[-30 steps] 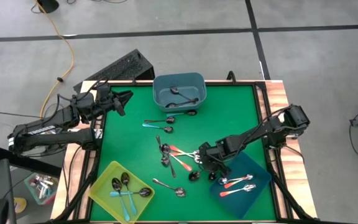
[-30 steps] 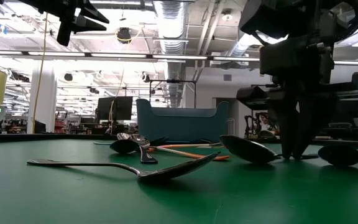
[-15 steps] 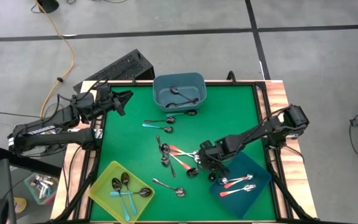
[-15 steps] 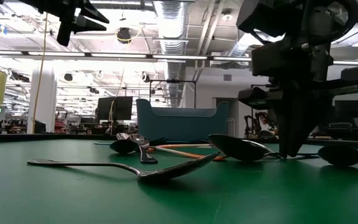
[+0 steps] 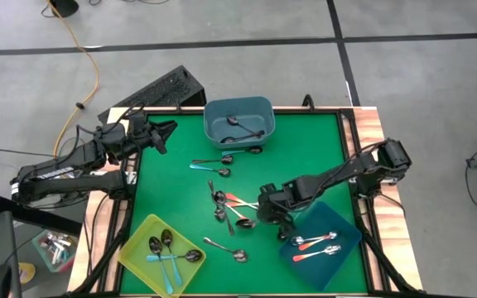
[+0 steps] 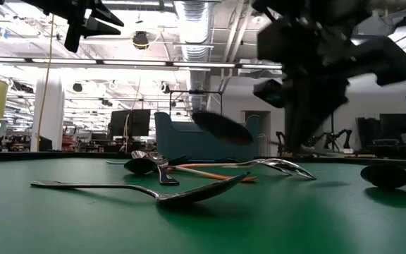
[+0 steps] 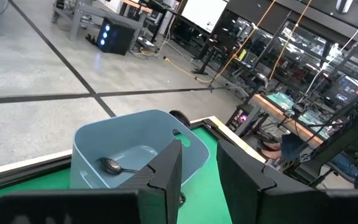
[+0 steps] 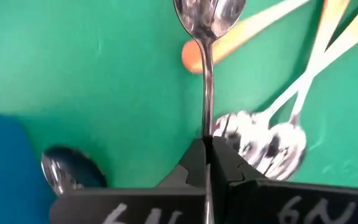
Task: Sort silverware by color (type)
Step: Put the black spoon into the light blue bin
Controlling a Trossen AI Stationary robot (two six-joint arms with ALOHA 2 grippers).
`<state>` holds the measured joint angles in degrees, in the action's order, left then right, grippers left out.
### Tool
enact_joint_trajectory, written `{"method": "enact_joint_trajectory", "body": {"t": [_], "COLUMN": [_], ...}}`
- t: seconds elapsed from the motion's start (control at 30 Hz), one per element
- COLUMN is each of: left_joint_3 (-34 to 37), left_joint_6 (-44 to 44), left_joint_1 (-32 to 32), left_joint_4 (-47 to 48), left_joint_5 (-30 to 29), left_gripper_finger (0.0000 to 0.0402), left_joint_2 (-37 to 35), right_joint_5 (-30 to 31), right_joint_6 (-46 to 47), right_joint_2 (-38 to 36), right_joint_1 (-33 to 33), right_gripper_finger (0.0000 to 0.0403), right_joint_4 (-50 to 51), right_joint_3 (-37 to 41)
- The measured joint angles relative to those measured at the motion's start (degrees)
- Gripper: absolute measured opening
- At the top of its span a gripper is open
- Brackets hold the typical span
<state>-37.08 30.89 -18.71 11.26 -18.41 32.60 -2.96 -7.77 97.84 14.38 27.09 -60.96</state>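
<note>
My right gripper (image 5: 272, 217) hangs over the middle of the green mat (image 5: 305, 149), shut on a plain metal spoon (image 8: 208, 74). Its bowl (image 6: 220, 128) floats above the mat. Several more spoons lie in a loose pile (image 5: 222, 203) just to its left; some have orange-red handles. Teal and dark spoons (image 5: 211, 164) lie nearer the far edge. One spoon (image 5: 226, 248) rests alone near the yellow bin (image 5: 143, 240). My left gripper (image 7: 199, 168) waits open and high over the table's far left corner. My right gripper pinches the spoon's thin metal handle (image 8: 207, 127) between its two shut fingers, away from the bowl. The fingers slant down from the table's right side, and the spoon lies across them, about level. The spoon is lifted clear, its bowl (image 5: 245, 223) toward the table's left.
A grey-blue bin (image 5: 259, 108) at the far edge holds dark spoons. The yellow bin at the near left holds teal-handled ones. A dark blue bin (image 5: 342, 261) at the near right holds orange-red ones. A lone spoon bowl (image 6: 386, 175) lies beside the blue bin.
My right gripper has risen and gone toward the table's left, rolling its wrist. The plain metal spoon, whose bowl lay on the mat a second ago, has come up with it and hangs clear of the mat.
</note>
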Motion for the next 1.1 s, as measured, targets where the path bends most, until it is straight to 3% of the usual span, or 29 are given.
{"method": "enact_joint_trajectory", "body": {"t": [0.57,1.1], "left_joint_3": [-0.02,-0.02], "left_joint_6": [0.42,1.51], "left_joint_1": [0.01,-0.01], "left_joint_4": [-0.01,0.01], "left_joint_5": [0.02,0.04], "left_gripper_finger": [0.0086,0.0086], "left_joint_2": [0.00,0.00], "right_joint_5": [-0.12,0.81], "right_joint_6": [-6.07,-3.96], "right_joint_2": [-0.11,-0.20], "right_joint_1": [-7.84,-21.01], "right_gripper_finger": [0.0010,0.0010], "right_joint_4": [0.16,-5.85], "right_joint_3": [-9.12,-19.63]}}
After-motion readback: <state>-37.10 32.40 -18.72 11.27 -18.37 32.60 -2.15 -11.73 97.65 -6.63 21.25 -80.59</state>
